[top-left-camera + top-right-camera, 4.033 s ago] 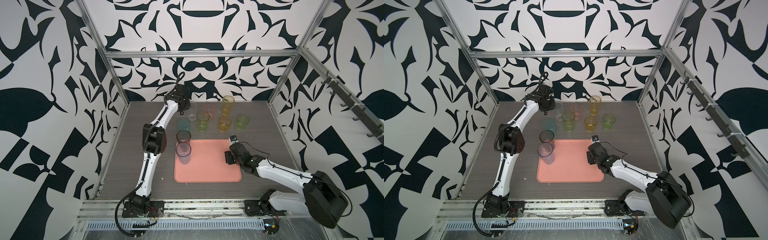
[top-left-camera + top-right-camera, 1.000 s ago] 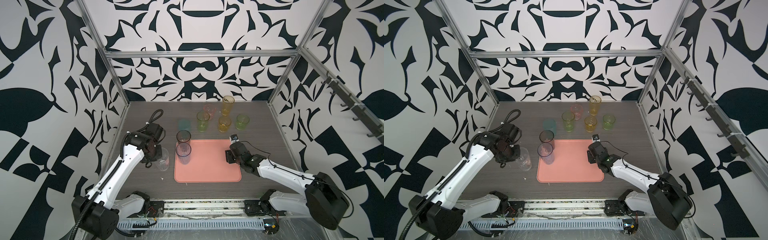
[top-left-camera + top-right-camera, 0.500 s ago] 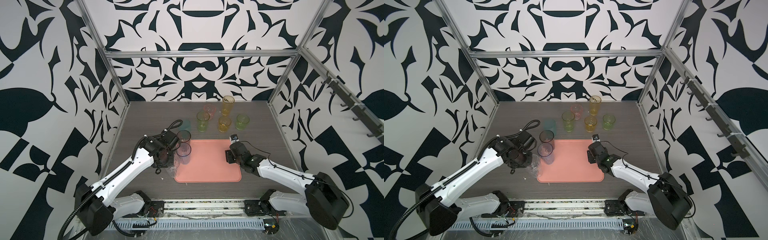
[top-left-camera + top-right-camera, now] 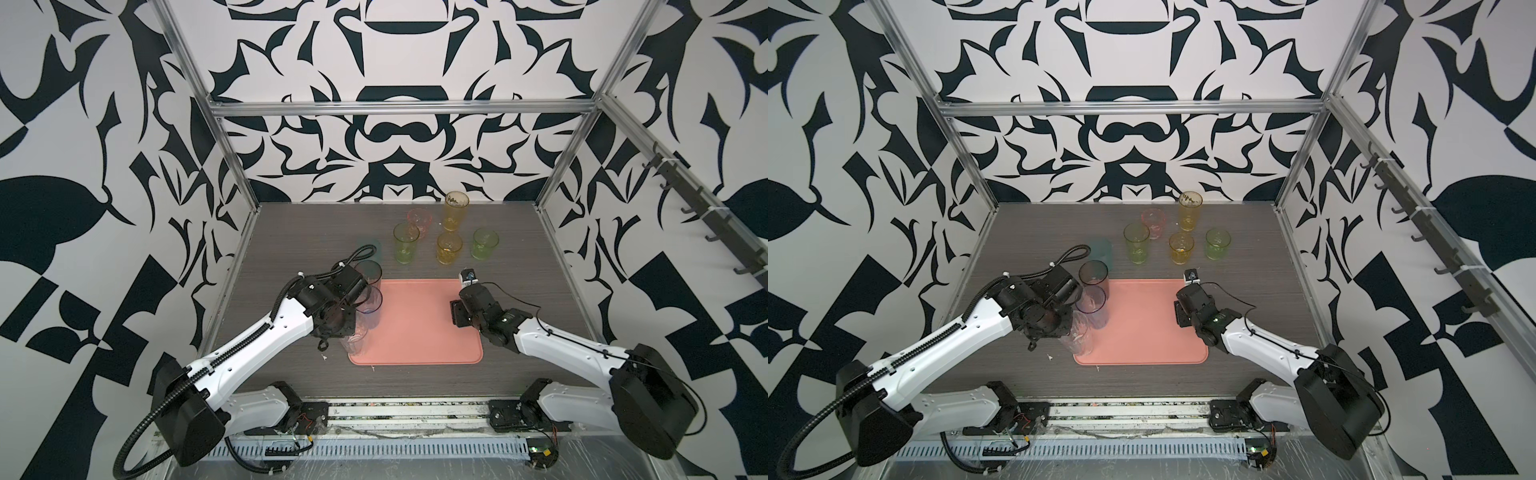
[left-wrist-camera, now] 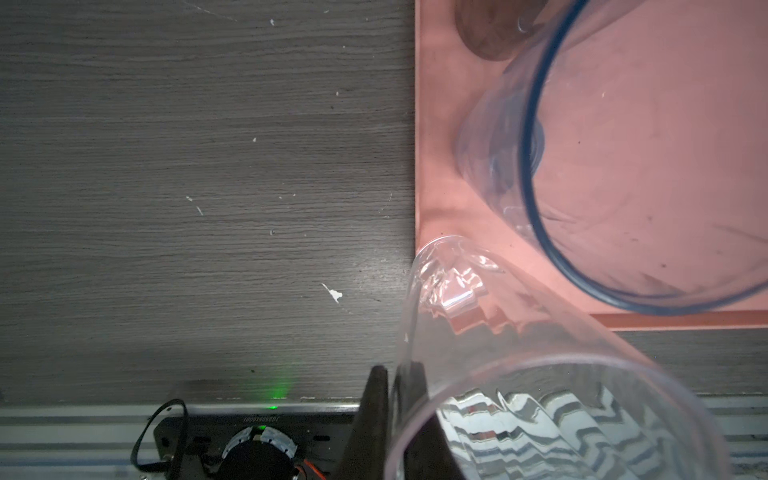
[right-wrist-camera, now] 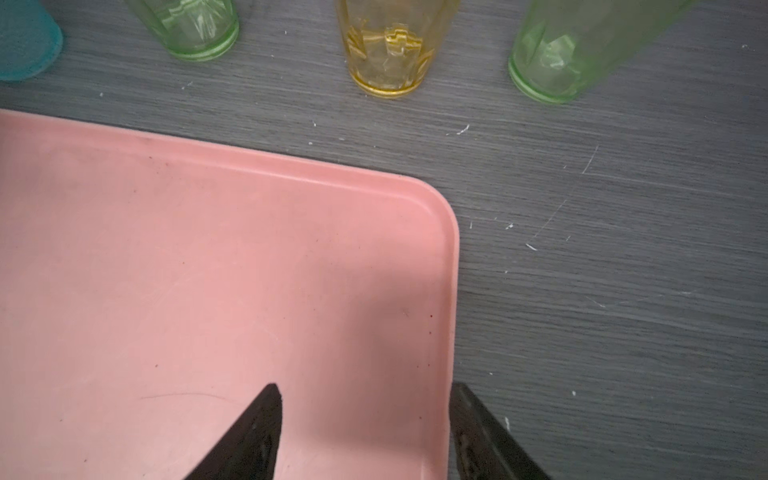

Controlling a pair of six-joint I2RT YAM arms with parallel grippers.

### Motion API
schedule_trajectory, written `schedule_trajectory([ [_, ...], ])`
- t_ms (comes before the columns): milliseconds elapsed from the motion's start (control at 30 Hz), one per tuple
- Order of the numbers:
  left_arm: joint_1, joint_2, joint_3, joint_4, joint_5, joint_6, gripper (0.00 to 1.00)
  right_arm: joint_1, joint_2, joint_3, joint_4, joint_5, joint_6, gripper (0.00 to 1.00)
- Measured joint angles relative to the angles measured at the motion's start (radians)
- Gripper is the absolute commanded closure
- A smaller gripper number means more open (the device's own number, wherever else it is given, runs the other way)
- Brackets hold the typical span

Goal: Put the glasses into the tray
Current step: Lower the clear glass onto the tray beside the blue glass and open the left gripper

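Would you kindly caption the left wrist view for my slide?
Left gripper pinching clear glass at pink tray corner, beside blue glass.

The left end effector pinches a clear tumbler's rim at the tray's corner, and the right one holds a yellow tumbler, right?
No: the right end effector holds nothing. The right wrist view shows it open over the tray, the yellow tumbler standing on the table. The left end effector does pinch the clear tumbler.

Tray [image 4: 419, 328] right side free; tumblers [image 4: 372, 311] crowd left.

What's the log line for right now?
left gripper: shut on clear glass | clear glass: over near-left corner of tray | right gripper: open, empty
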Motion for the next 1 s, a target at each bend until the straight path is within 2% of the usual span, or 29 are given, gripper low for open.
schedule_trajectory([
  [633, -0.109, 0.086, 0.000, 0.073, -0.003, -0.027, 1.00, 0.000, 0.008, 0.000, 0.000, 0.000, 0.000, 0.33],
  [1000, -0.126, 0.096, 0.006, 0.084, -0.014, -0.039, 1.00, 0.000, 0.008, 0.000, 0.000, 0.000, 0.000, 0.33],
])
